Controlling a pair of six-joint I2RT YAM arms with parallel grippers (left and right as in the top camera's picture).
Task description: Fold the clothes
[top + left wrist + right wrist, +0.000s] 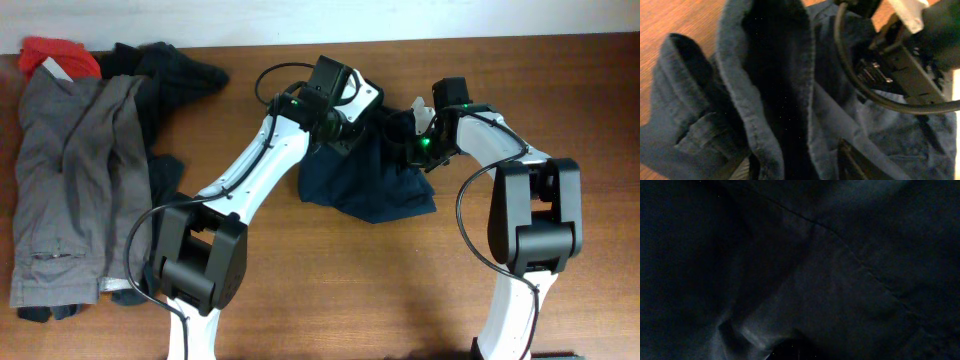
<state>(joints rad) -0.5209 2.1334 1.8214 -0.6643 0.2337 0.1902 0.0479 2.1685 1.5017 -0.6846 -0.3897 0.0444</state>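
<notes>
Well off to the left of the left gripper (pixel 799 162) lies a pile of three garments: one pair of grey trousers (pixel 60 190), one small red piece (pixel 60 55) and one black garment (pixel 175 65). One pair of navy shorts (pixel 370 185) lies bunched directly under both grippers. The left gripper's jaws stand partly apart, straddling a raised fold of the shorts. The right gripper (pixel 415 135) is closed, low against the same shorts; whether it pinches cloth cannot be told.
</notes>
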